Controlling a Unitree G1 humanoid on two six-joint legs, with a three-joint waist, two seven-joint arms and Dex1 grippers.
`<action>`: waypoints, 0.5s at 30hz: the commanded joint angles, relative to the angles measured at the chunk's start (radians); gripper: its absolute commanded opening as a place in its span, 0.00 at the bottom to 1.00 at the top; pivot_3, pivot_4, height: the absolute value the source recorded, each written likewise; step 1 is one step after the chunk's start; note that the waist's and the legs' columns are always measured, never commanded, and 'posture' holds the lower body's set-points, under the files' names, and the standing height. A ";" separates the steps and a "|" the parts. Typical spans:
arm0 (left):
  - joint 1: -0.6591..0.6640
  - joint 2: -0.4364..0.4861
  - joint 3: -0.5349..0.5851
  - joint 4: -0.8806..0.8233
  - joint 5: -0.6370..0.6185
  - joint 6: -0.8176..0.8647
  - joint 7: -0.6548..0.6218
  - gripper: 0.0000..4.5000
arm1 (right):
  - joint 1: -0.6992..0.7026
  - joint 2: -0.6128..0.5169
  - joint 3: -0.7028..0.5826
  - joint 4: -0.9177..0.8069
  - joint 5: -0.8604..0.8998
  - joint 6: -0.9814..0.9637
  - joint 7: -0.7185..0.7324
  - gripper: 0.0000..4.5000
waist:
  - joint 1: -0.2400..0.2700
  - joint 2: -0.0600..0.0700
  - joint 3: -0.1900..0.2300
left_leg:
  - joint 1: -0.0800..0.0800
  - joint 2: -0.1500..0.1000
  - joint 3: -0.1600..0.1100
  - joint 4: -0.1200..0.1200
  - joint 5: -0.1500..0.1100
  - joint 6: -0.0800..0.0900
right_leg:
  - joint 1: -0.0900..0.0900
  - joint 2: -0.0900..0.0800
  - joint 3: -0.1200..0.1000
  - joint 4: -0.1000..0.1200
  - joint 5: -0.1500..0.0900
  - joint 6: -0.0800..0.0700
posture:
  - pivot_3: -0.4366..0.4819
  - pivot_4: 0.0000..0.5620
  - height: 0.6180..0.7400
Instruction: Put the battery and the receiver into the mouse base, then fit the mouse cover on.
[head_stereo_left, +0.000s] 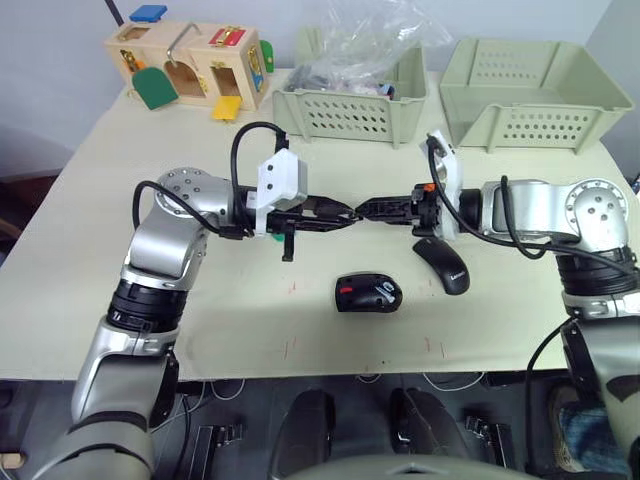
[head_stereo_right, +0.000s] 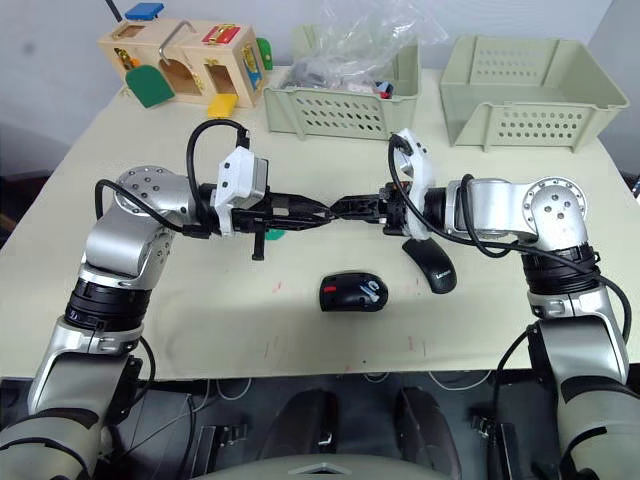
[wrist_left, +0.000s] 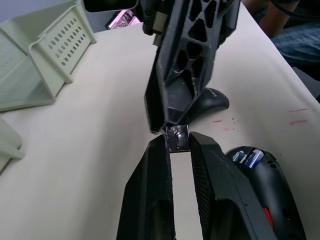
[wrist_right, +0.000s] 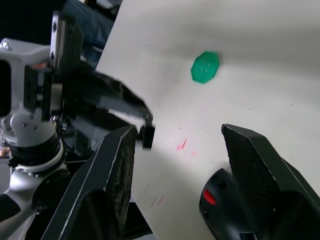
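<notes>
The two grippers meet tip to tip above the middle of the table. My left gripper (head_stereo_left: 348, 213) is shut on the receiver (wrist_left: 176, 137), a tiny black-and-silver piece pinched at its fingertips. My right gripper (wrist_right: 180, 132) is open, its fingers spread on either side of the receiver. Below them on the table lies the mouse base (head_stereo_left: 368, 293), black with a red patch. The blue-and-silver battery (wrist_left: 248, 157) sits in its recess. To the right of the base, under the right wrist, rests the glossy black mouse cover (head_stereo_left: 442, 266).
Two pale green perforated baskets (head_stereo_left: 350, 110) (head_stereo_left: 535, 95) stand at the back, the left one holding a plastic bag. A wooden latch box (head_stereo_left: 190, 60) is at the back left. A flat green disc (wrist_right: 205, 67) lies on the table.
</notes>
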 joint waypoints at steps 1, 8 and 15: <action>-0.026 0.001 0.008 -0.007 -0.014 -0.007 -0.003 0.01 | -0.032 0.008 -0.048 0.000 0.025 0.013 -0.008 0.64 | -0.001 0.000 0.000 | 0.000 0.000 0.000 0.000 0.000 0.000 | 0.000 0.000 0.000 0.000 0.000 0.000 | 0.48 0.27 1.00; -0.023 0.003 0.008 -0.009 -0.012 -0.003 0.000 0.01 | -0.031 -0.005 -0.049 -0.001 0.025 0.049 0.004 0.64 | -0.014 0.000 0.000 | 0.000 0.000 0.000 0.000 0.000 0.000 | 0.000 0.000 0.000 0.000 0.000 0.000 | 0.48 0.27 1.00; -0.027 0.009 0.009 -0.002 -0.009 -0.005 -0.003 0.01 | -0.033 -0.004 -0.046 0.004 0.025 0.057 0.010 0.44 | -0.019 0.000 0.000 | 0.000 0.000 0.000 0.000 0.000 0.000 | 0.000 0.000 0.000 0.000 0.000 0.000 | 0.48 0.27 1.00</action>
